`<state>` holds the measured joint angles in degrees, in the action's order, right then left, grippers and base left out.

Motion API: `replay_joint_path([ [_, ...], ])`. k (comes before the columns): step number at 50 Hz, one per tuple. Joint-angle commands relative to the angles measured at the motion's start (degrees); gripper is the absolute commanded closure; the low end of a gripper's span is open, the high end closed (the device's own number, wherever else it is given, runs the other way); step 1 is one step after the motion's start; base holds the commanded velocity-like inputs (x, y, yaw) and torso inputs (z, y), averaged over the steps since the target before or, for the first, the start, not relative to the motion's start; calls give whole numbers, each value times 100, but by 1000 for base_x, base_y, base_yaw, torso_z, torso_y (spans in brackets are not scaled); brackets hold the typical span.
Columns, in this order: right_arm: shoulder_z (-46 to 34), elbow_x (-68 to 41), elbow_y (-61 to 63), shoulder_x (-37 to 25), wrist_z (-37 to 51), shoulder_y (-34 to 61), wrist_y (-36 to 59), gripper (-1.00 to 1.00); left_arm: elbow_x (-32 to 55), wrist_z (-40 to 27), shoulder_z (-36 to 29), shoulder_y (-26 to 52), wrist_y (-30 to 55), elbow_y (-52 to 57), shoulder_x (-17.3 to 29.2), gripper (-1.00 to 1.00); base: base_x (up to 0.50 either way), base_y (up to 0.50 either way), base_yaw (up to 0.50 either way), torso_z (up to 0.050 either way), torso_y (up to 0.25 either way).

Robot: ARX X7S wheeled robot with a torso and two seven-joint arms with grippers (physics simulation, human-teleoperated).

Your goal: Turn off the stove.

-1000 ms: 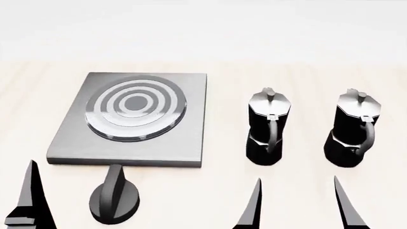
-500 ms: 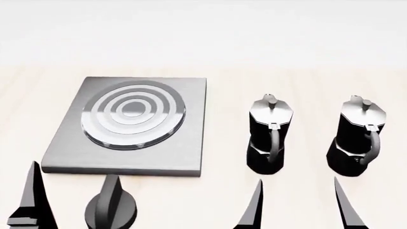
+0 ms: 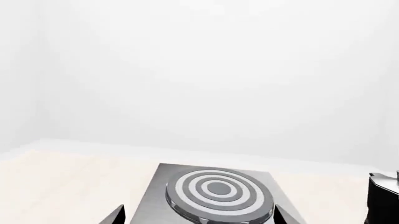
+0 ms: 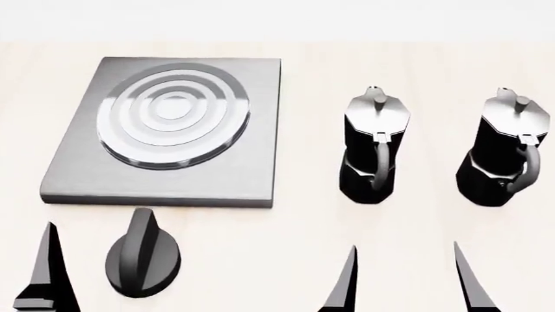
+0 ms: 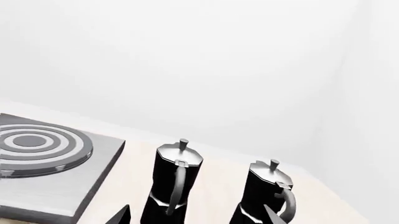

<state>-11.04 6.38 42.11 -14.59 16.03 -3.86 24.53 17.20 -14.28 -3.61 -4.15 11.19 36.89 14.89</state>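
black ridged round knob [image 4: 143, 263] now sits fully in view after the head tilted down; left gripper [image 4: 43, 273] beside it, spread unclear, right gripper [image 4: 406, 276] spread, empty.

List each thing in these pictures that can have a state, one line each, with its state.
Stove plate: flat on the table, nothing on its burner.
Burner: bare; no glow visible.
Knob: on the table in front of the plate, ridge roughly upright, untouched.
Left moka pot: upright, lid shut, off the stove.
Right moka pot: upright, lid shut.
Left pincer: open, empty.
Right pincer: open, empty.
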Motion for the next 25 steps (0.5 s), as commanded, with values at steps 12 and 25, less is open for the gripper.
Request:
replay_joint_path([
  [12,88,17,-16,24,-27,-18,-78,-100,-13,20,60,-6,-61,-72,-10,-100,0,0,0,0,-156],
  [25,54,-26,-50,-17,18,-2,-96,-100,4,-21,-12,-15,-81,-93,43,-100,0,0,0,0,-156],
])
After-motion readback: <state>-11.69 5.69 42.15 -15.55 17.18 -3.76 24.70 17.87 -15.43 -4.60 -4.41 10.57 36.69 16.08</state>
